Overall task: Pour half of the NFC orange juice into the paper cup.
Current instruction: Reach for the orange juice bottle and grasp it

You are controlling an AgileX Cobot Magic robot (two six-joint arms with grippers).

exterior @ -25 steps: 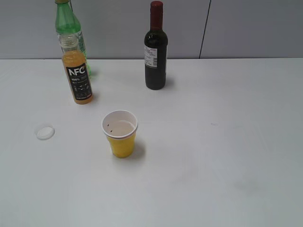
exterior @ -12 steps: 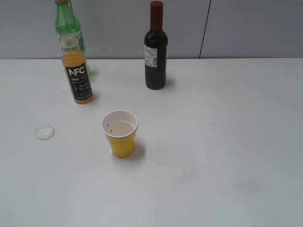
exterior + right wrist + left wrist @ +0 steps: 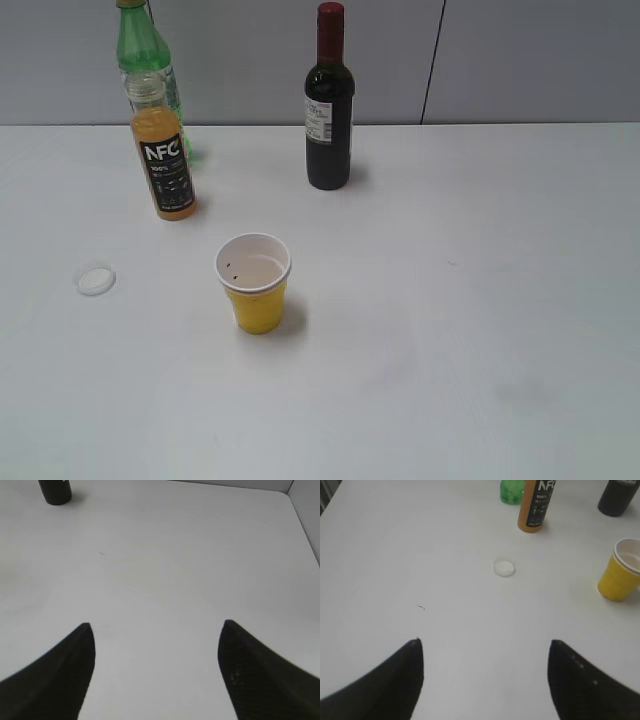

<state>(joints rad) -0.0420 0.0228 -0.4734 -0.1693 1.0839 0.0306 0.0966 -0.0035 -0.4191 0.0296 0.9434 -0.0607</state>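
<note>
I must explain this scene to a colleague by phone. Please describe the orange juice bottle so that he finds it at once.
On the white table, look to the far left near the grey wall, behind the yellow paper cup. The NFC orange juice stands in front of a green bottle. Only it holds orange liquid and has a black label.

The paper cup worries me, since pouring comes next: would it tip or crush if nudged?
Probably light: the paper cup looks nearly empty. Narrower at its base, it may tip. Thin paper walls would likely crush under a firm squeeze.

A tall green plastic bottle [image 3: 143, 60] is crowding the small clear NFC orange juice bottle [image 3: 163, 150] from behind; its near side and right are lying open across the white tabletop [image 3: 480, 300].
</note>
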